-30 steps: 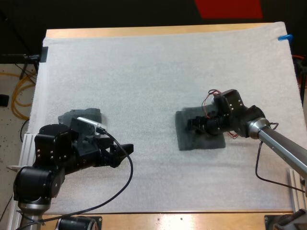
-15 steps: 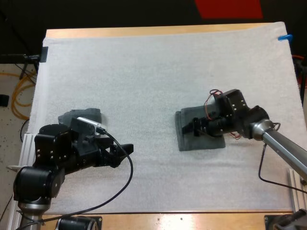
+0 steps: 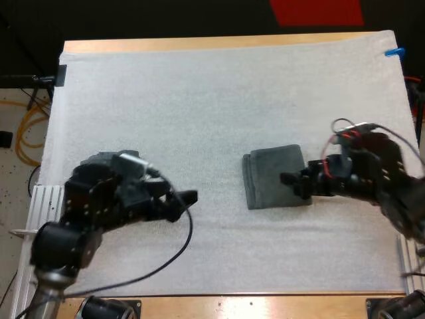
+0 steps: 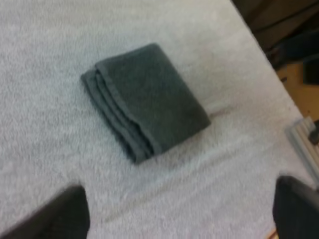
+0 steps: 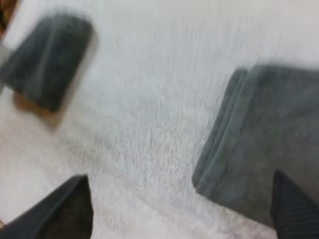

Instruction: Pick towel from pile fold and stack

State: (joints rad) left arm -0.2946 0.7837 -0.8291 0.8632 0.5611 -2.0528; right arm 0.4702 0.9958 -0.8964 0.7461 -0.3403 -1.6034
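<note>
The right hand (image 3: 295, 185) hangs spread at the right edge of the folded towel (image 3: 272, 174), seemingly clear of it. The left hand (image 3: 184, 201), also spread, sits well to its left.

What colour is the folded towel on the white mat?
The folded towel is plain dark grey-green, with no pattern. It shows best in the left wrist view.

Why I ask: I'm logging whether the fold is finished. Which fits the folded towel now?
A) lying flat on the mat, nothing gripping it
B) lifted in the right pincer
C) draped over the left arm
A: the left wrist view shows the folded towel lying flat on the mat with nothing touching it.
</note>
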